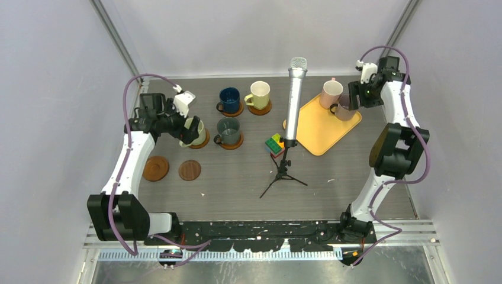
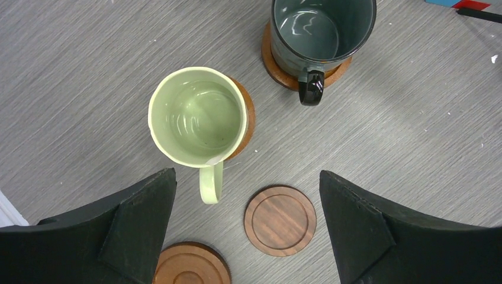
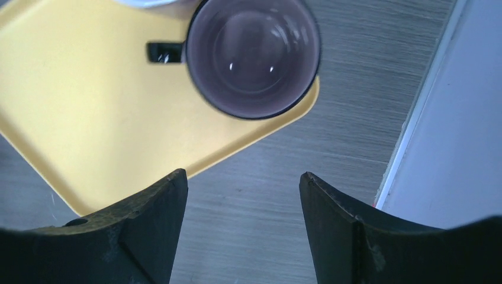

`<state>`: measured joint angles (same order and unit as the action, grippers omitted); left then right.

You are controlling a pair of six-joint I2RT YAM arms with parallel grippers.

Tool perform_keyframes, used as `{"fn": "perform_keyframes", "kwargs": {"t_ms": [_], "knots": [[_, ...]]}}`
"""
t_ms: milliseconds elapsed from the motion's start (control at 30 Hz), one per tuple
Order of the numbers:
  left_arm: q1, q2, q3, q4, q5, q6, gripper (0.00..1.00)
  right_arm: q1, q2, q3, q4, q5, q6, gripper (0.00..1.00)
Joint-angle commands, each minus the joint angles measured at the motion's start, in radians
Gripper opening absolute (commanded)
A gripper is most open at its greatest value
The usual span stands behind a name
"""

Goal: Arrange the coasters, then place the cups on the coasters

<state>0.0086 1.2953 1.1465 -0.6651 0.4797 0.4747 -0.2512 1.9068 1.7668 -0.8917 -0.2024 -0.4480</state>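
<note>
Cups done: four sit on coasters (image 2: 248,115) in the bench's left half. The blue cup (image 1: 229,100) and yellow cup (image 1: 259,94) are toward the far edge, with the green cup (image 2: 197,115) and grey cup (image 2: 322,32) one row nearer.
Cups left: the mauve cup (image 3: 253,56) and pink cup (image 1: 331,93), both on the tray (image 3: 89,118) near the bench's far right corner.
Free coasters: the lighter coaster (image 1: 155,168) and darker coaster (image 2: 280,220) lie side by side toward the bench's near left corner, with nothing on them.
My left hand (image 2: 245,174): released, fingers spread with nothing between them, hovering on the green cup's handle side.
My right hand (image 3: 243,176): spread and empty, above the tray's right corner.
What the move turns on: the mauve cup stands upright just ahead of my right fingers, not yet between them. Its handle points toward the tray's middle. My right arm is plainly the nearer one.
Judgement: I should grip the cup's wall, away from the handle. The free coasters lie across the bench beside my left arm, so the carry is a long reach past the microphone (image 1: 294,100).
</note>
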Motion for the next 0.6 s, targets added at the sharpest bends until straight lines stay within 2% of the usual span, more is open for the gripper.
{"fn": "perform_keyframes", "kwargs": {"t_ms": [0,200,400,567], "knots": [[0.001,-0.036,0.012,-0.009,0.032,-0.023,0.93,-0.053,0.056,0.149,0.056,-0.009,0.16,0.75],[-0.03,-0.035,0.016,-0.006,0.043,-0.04,0.93,-0.103,0.205,0.313,0.035,-0.093,0.314,0.8],[-0.03,-0.039,0.016,0.0,0.046,-0.054,0.94,-0.143,0.329,0.423,0.063,-0.185,0.494,0.8],[-0.03,-0.036,0.018,0.004,0.047,-0.065,0.95,-0.144,0.408,0.476,0.071,-0.27,0.546,0.8]]}}
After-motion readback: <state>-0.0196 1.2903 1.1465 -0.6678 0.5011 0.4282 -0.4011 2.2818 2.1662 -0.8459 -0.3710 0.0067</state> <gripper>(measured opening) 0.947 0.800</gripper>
